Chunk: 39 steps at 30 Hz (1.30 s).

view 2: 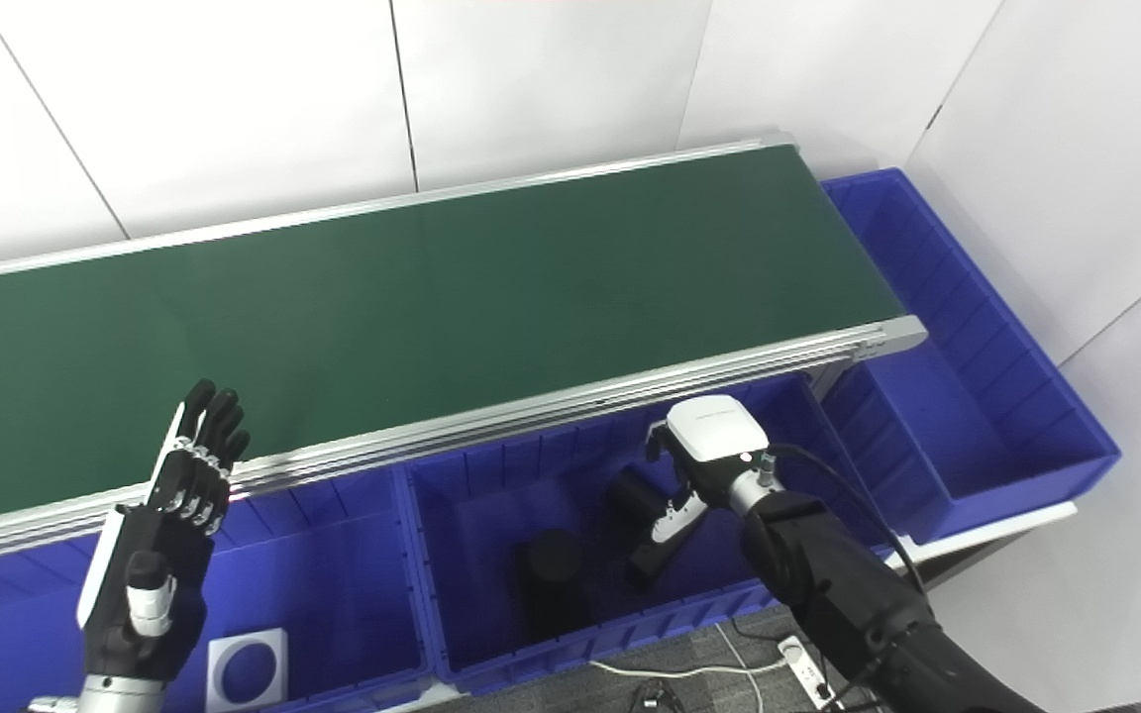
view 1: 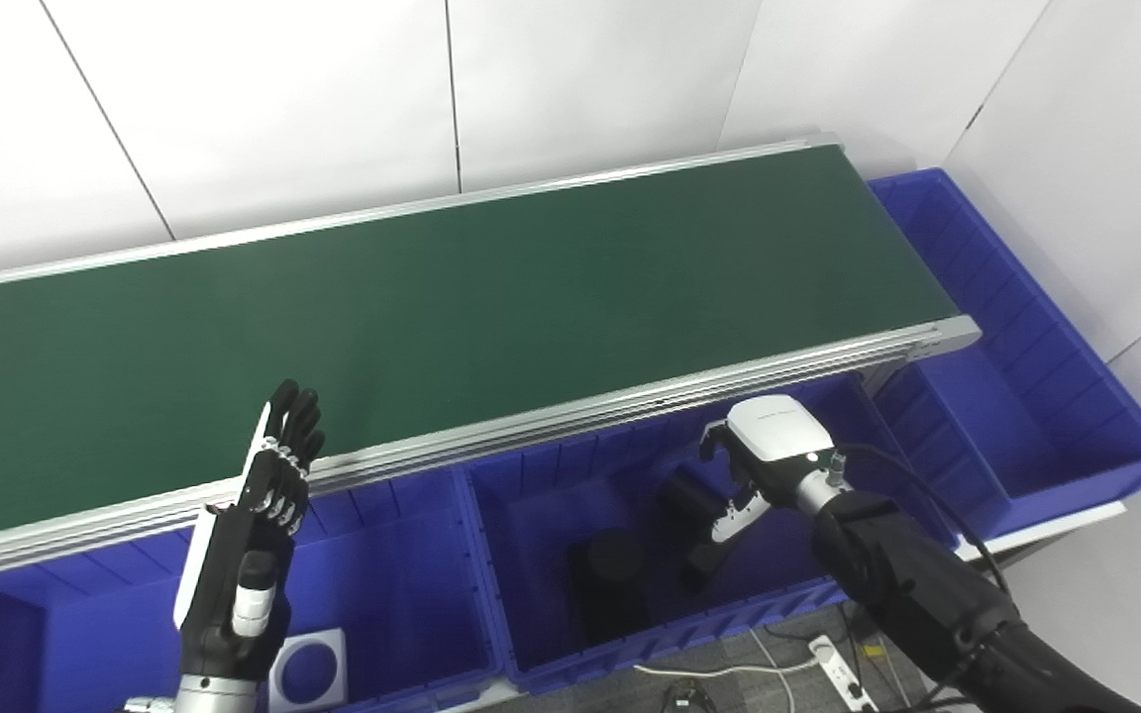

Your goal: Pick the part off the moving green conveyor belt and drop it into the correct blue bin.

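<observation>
Here the green conveyor belt (view 1: 432, 307) runs bare across my view between its aluminium side rails (view 1: 570, 411), slanting up toward the far right. Below the near rail sits a row of blue bins. The middle bin (view 1: 521, 515) holds a black cylindrical part (view 1: 610, 560) standing near its front wall. The left bin (view 1: 402, 584) has a white square plate with a round hole (view 1: 311, 665) lying flat on its floor. A longer blue bin (view 1: 1026, 396) lies at the belt's right end, turned along the wall. White cables and a power strip (view 1: 833, 668) lie on the grey floor in front of the bins.

My right hand (view 1: 744, 475) hangs over the right part of the middle bin, back of the hand up, fingers curled downward. A dark blocky part (view 1: 691, 500) sits right at its fingertips; I cannot tell whether the fingers actually grip it or whether it is free of them, since black fingers and black part merge against the shaded blue. The near rail stands just above and behind this hand.

My left hand (view 1: 254, 535) is raised flat with fingers straight and close together, holding nothing, its fingertips overlapping the green belt in my view.

The left bin's left side is cut off by the frame edge, and my right forearm (view 1: 917, 584) hides the middle bin's front right corner.
</observation>
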{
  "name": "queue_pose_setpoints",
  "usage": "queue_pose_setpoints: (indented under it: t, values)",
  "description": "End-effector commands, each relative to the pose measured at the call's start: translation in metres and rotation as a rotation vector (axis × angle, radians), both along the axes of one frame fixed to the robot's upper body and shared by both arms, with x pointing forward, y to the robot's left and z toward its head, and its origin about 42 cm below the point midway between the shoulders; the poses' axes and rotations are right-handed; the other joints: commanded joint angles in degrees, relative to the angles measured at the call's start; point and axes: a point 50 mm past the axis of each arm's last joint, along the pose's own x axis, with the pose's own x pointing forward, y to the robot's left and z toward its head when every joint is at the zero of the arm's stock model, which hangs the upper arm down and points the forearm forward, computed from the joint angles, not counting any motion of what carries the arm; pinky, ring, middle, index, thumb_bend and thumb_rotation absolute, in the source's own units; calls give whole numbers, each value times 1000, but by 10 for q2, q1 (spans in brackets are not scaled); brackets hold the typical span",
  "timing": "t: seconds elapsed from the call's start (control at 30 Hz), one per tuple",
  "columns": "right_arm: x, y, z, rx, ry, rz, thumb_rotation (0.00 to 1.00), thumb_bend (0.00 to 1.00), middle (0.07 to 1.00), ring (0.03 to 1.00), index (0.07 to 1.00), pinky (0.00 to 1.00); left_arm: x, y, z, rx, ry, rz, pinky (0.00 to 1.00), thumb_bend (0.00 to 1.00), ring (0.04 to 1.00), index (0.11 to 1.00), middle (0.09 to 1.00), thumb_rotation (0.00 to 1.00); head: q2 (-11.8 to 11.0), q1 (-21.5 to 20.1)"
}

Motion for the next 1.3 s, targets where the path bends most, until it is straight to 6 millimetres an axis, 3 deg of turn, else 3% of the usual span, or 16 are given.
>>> queue_pose_setpoints:
  t: [0.0, 0.07, 0.37, 0.43, 0.47, 0.53, 0.6, 0.83, 1.07, 1.2, 1.27]
  values:
    - [4, -9, 12, -25, -27, -8, 376, 935, 445, 359, 632, 272, 3, -3, 8, -10, -59, -6, 1000, 797, 996, 1000, 985, 949, 0, 0]
    - [4, -10, 15, -22, -17, -5, 399, 939, 511, 437, 629, 344, 2, -4, 8, -10, -56, -7, 1000, 799, 998, 1000, 987, 952, 0, 2]
    - [-3, -8, 40, -9, -21, 17, 464, 942, 582, 508, 632, 410, 1, -5, 7, -9, -49, -4, 1000, 814, 1000, 1000, 987, 944, -1, 6]
    - [-6, -6, 48, 4, -42, 21, 456, 942, 562, 484, 629, 387, 1, -4, 7, -8, -49, -1, 1000, 810, 1000, 1000, 986, 946, -1, 6]
    - [-8, -4, 53, 10, -51, 24, 446, 942, 515, 429, 628, 337, 1, -4, 7, -9, -50, 0, 1000, 804, 999, 1000, 985, 946, -1, 8]
    - [-11, 0, 63, 22, -68, 36, 430, 934, 509, 422, 626, 318, 1, -5, 7, -14, -48, 2, 1000, 800, 998, 1000, 983, 944, -1, 8]
    - [-14, 5, 73, 40, -80, 46, 442, 930, 563, 482, 631, 364, 1, -6, 7, -15, -46, 3, 1000, 803, 997, 1000, 980, 945, -1, 14]
    - [-26, 32, 102, 142, -129, 96, 476, 934, 603, 525, 630, 406, 0, -9, 4, -13, -48, 4, 1000, 809, 996, 1000, 980, 944, 1, 42]
    - [-41, 60, 134, 336, -217, 173, 686, 956, 640, 566, 649, 456, -1, -18, -3, -7, -78, 9, 953, 757, 970, 1000, 968, 965, 0, 112]
    - [-51, 70, 145, 503, -267, 185, 815, 954, 677, 592, 720, 473, -2, -25, -6, -23, -67, 4, 952, 745, 968, 1000, 960, 938, -6, 174]
    - [-54, 76, 146, 605, -291, 175, 875, 944, 769, 687, 795, 542, -2, -28, -6, -16, -69, 5, 955, 753, 973, 1000, 958, 943, -7, 190]
